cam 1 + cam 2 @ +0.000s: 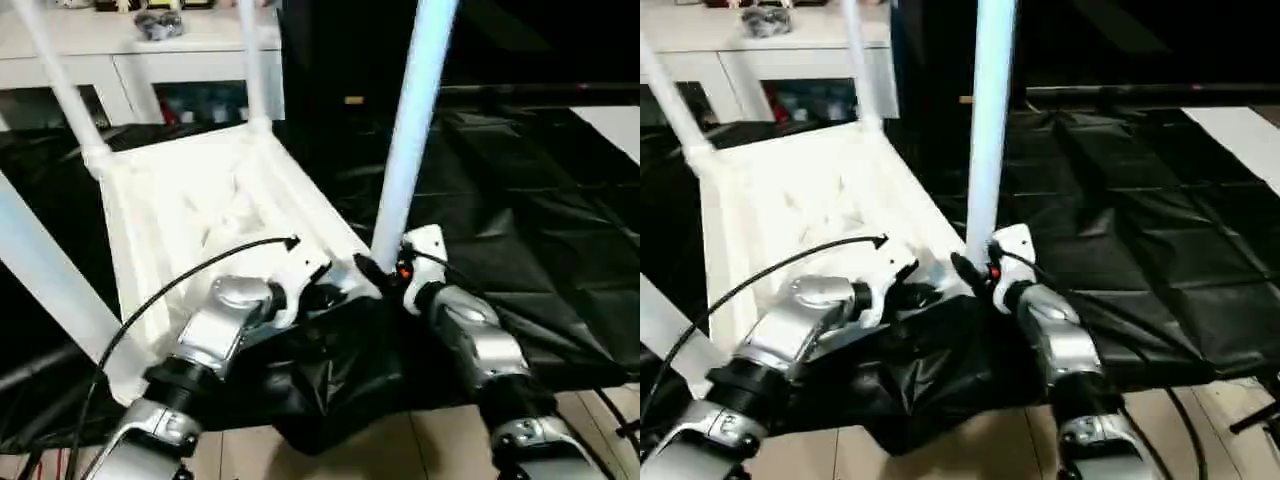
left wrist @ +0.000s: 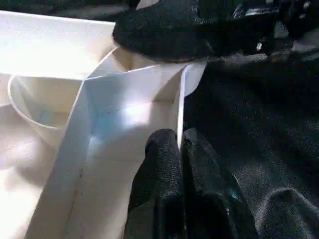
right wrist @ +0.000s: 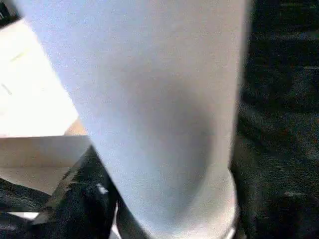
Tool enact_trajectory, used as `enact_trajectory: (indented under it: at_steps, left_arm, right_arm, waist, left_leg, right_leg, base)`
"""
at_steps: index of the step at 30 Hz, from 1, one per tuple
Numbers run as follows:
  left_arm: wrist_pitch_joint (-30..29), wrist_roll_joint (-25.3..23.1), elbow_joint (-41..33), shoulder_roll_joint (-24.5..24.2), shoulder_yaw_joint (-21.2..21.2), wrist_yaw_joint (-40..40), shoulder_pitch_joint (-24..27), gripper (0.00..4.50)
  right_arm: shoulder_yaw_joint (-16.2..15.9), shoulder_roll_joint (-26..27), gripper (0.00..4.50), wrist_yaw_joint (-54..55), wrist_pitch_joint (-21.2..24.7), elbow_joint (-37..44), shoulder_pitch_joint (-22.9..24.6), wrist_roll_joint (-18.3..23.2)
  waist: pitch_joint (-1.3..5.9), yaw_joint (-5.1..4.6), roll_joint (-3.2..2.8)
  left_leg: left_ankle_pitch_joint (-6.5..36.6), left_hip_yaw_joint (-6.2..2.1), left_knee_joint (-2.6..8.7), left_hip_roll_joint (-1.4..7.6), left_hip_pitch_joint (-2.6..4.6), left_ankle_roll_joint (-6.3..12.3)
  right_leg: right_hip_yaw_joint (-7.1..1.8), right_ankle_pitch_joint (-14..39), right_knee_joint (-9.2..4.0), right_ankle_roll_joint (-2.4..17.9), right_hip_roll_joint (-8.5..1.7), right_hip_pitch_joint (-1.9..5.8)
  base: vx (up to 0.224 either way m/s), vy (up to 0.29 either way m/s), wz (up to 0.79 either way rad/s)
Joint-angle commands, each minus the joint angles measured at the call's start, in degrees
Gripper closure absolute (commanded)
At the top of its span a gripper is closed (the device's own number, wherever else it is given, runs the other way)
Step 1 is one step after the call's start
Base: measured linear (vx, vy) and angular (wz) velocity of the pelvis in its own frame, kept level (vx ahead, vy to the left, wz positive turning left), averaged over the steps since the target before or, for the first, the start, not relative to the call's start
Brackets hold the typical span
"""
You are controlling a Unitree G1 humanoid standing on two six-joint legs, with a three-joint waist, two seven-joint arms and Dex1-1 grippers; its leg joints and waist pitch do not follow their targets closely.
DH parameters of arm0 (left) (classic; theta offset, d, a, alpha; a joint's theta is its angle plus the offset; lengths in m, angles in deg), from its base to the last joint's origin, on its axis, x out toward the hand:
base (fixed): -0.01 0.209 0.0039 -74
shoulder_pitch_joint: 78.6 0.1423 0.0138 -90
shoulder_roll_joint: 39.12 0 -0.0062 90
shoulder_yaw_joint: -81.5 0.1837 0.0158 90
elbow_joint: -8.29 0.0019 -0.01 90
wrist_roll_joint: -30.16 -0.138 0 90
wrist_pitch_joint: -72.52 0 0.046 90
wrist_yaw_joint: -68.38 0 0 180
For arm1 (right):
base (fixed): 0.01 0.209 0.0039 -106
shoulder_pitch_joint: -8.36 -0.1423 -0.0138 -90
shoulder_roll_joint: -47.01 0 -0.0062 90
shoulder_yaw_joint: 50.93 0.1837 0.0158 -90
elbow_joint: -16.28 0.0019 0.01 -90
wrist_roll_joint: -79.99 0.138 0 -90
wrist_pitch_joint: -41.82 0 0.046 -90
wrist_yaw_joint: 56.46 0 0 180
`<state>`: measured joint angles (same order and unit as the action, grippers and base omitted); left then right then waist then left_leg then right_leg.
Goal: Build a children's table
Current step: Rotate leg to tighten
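legs [image 1: 415, 120] cut off at top edge

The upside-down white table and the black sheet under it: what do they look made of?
The tabletop looks like moulded white plastic, smooth with a slight sheen; thin ribs cross its underside. The leg at the near right corner looks like a plain white tube of the same plastic, though painted metal cannot be ruled out. The black sheet seems thin plastic film or coated cloth: glossy, creased and wrinkled.
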<state>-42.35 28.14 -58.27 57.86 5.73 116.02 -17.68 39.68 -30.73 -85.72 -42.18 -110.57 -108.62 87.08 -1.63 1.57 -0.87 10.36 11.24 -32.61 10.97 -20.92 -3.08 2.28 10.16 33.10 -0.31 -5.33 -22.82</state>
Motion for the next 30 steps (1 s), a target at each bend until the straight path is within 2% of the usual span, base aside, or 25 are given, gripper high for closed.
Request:
enact_trajectory:
  at_steps: [1,3,4,7,8,11,12,13,15,16,17,18,19,21,22,23,24,25,26,27,30]
  left_arm:
    - [0.79,2.37,-2.23,3.39,1.98,0.74,-0.49,4.5]
    - [2.06,2.63,-3.11,2.02,2.68,3.1,0.19,4.5]
    - [3.03,2.79,-3.64,1.1,3.14,4.76,0.64,4.5]
    - [4.49,3.52,-5.14,-1.79,4.22,9.8,1.42,4.5]
    - [4.58,3.78,-5.62,-2.63,4.48,11.28,1.59,4.5]
    - [4.82,3.99,-6.0,-3.39,4.7,12.61,1.74,4.5]
    - [5.63,4.34,-6.49,-5.13,5.16,15.53,2.04,4.5]
    - [5.84,4.42,-6.6,-5.6,5.28,16.28,2.12,4.5]
    - [6.48,4.45,-6.95,-7.05,5.72,18.23,2.59,4.5]
    - [6.4,4.56,-6.88,-7.9,5.99,19.6,2.58,4.5]
    - [6.34,4.63,-6.8,-8.66,6.31,20.96,2.48,4.5]
    - [6.34,4.63,-6.8,-8.66,6.31,20.96,2.48,4.5]
    - [6.58,4.5,-6.67,-9.38,6.69,22.15,2.26,4.5]
    - [6.73,4.42,-6.45,-9.91,6.86,23.03,1.91,4.5]
    - [6.67,4.41,-6.26,-10.32,7.01,23.94,1.45,4.5]
    - [6.66,4.42,-6.25,-10.43,7.07,24.19,1.35,4.5]
    - [6.64,4.44,-6.25,-10.49,7.11,24.35,1.3,4.5]
    - [6.6,4.47,-6.26,-10.58,7.17,24.58,1.22,4.5]
    - [6.59,4.58,-6.28,-10.68,7.24,24.86,1.19,4.5]
    - [6.59,4.81,-6.46,-10.91,7.33,25.3,1.27,4.5]
    - [6.39,5.22,-6.79,-11.19,7.08,25.5,1.71,4.5]
  right_arm:
    - [-3.92,3.73,0.84,-2.48,2.92,-3.84,1.32,-0.06]
    - [-4.41,2.2,0.84,-4.96,1.82,-2.51,1.68,0.09]
    - [-4.85,1.07,0.84,-6.77,1.01,-1.54,1.98,0.04]
    - [-7.59,-3.48,0.84,-17.81,-0.48,3.59,3.86,1.39]
    - [-8.27,-4.8,0.84,-21.4,-0.28,5.36,4.57,2.2]
    - [-8.9,-6.0,0.84,-24.3,0.11,7.01,5.22,2.88]
    - [-10.56,-8.77,0.84,-30.25,1.62,10.08,6.44,3.95]
    - [-11.03,-9.51,0.84,-31.73,1.95,10.81,6.75,4.16]
    - [-12.26,-11.34,0.84,-35.35,2.7,12.34,7.63,4.4]
    - [-13.04,-12.56,0.84,-37.49,3.38,13.0,8.0,4.52]
    - [-13.75,-13.68,0.84,-39.69,4.34,13.76,8.34,4.77]
    - [-13.75,-13.68,0.84,-39.69,4.34,13.76,8.34,4.77]
    - [-14.67,-14.89,0.84,-41.91,5.36,14.63,8.7,4.93]
    - [-15.68,-16.02,1.15,-43.69,5.77,15.28,8.92,4.62]
    - [-16.36,-16.72,1.15,-45.31,6.56,15.77,9.0,4.61]
    - [-16.44,-16.84,1.15,-45.64,6.72,15.87,9.02,4.62]
    - [-16.45,-16.88,1.15,-45.82,6.82,15.94,9.02,4.65]
    - [-16.46,-16.94,1.45,-46.07,6.97,16.02,9.02,4.69]
    - [-16.47,-17.06,1.54,-46.36,7.28,16.21,9.02,4.88]
    - [-16.5,-17.27,1.55,-46.93,7.73,16.47,9.05,5.23]
    - [-16.52,-17.14,1.68,-46.48,7.48,16.36,9.29,5.09]
  waist:
    - [2.31,0.12,-0.02]
    - [2.31,0.1,0.0]
    - [2.44,0.21,0.02]
    - [2.58,0.44,0.2]
    - [2.76,0.57,0.23]
    - [2.92,0.82,0.22]
    - [2.96,0.85,0.39]
    - [3.1,1.3,0.36]
    - [2.9,1.78,0.39]
    - [2.9,1.78,0.39]
    - [2.7,2.16,0.74]
    - [2.66,2.27,0.66]
    - [2.48,2.46,0.94]
    - [2.4,2.65,0.78]
    - [2.33,2.64,0.86]
    - [2.4,2.84,1.51]
    - [2.37,2.91,1.36]
    - [2.42,2.94,1.35]
    - [2.41,2.96,1.41]
    - [2.48,3.07,0.96]
    - [2.71,3.07,1.19]
  left_leg:
    - [20.39,-1.22,4.54,1.84,0.52,-0.17]
    - [20.4,-1.12,4.52,1.87,0.61,-0.13]
    - [20.22,-1.17,4.47,1.92,0.52,0.18]
    - [17.63,-0.94,4.22,1.97,0.33,1.59]
    - [15.78,-0.89,4.03,1.92,0.21,2.37]
    - [11.94,-0.75,3.66,2.0,0.22,3.88]
    - [10.39,-0.61,3.51,1.96,0.2,4.56]
    - [9.28,-0.65,3.32,1.96,0.35,5.4]
    - [8.59,-0.4,3.23,2.15,0.4,6.3]
    - [8.59,-0.4,3.23,2.15,0.4,6.3]
    - [9.29,-0.28,3.38,2.26,0.5,6.13]
    - [9.88,-0.27,3.42,2.35,0.55,5.83]
    - [11.17,-0.28,3.56,2.45,0.67,5.08]
    - [12.99,-0.33,3.8,2.52,0.85,3.68]
    - [14.24,-0.4,3.98,2.53,0.87,2.76]
    - [14.7,-0.42,3.97,2.53,0.99,2.39]
    - [15.05,-0.35,3.98,2.55,1.13,2.22]
    - [15.0,-0.42,3.99,2.52,1.05,1.87]
    - [14.79,-0.43,4.02,2.49,0.98,1.78]
    - [14.37,-0.54,4.06,2.45,0.96,1.5]
    - [12.72,-0.45,3.82,2.37,0.89,1.8]
  right_leg:
    - [-1.4,21.11,-4.76,9.01,-2.29,1.36]
    - [-1.43,19.79,-4.63,9.6,-2.22,1.35]
    - [-1.41,18.99,-4.51,9.74,-2.3,1.59]
    - [-1.49,14.77,-4.1,10.68,-2.25,1.87]
    - [-1.48,12.4,-3.76,11.28,-2.25,2.18]
    - [-1.44,6.26,-3.02,13.51,-2.19,2.36]
    - [-1.43,4.09,-2.8,14.43,-2.15,2.38]
    - [-1.33,2.74,-2.53,14.84,-2.13,2.7]
    - [-1.36,2.51,-2.49,15.25,-2.12,2.43]
    - [-1.36,2.51,-2.49,15.25,-2.12,2.43]
    - [-1.33,5.43,-2.55,15.0,-2.12,2.35]
    - [-1.33,6.68,-2.66,14.77,-2.17,2.28]
    - [-1.42,9.36,-2.9,14.2,-2.24,2.13]
    - [-1.49,12.36,-3.22,13.24,-2.33,2.0]
    - [-1.56,13.84,-3.34,12.65,-2.34,1.95]
    - [-1.63,14.86,-3.31,12.13,-2.43,1.93]
    - [-1.73,15.24,-3.44,11.98,-2.44,1.71]
    - [-1.74,15.11,-3.45,11.81,-2.48,1.79]
    - [-1.74,14.77,-3.44,11.75,-2.46,1.83]
    - [-1.72,13.85,-3.34,11.77,-2.5,1.9]
    - [-1.62,9.87,-2.92,12.6,-2.29,2.07]
  base:
    - [0.0,0.0,0.0]
    - [0.0,0.0,0.0]
    - [0.0,0.0,0.0]
    - [0.0,0.0,0.0]
    - [0.0,0.0,0.0]
    - [0.0,0.0,0.0]
    - [0.0,0.0,0.0]
    - [0.0,0.0,0.0]
    - [0.0,0.0,0.0]
    - [0.0,0.0,0.0]
    - [0.0,0.0,0.0]
    - [0.0,0.0,0.0]
    - [0.0,0.0,0.0]
    - [0.0,0.0,0.0]
    - [0.0,0.0,0.0]
    - [0.0,0.0,0.0]
    - [0.0,0.0,0.0]
    - [0.0,0.0,0.0]
    - [0.0,0.0,0.0]
    - [0.0,0.0,0.0]
    - [0.0,0.0,0.0]
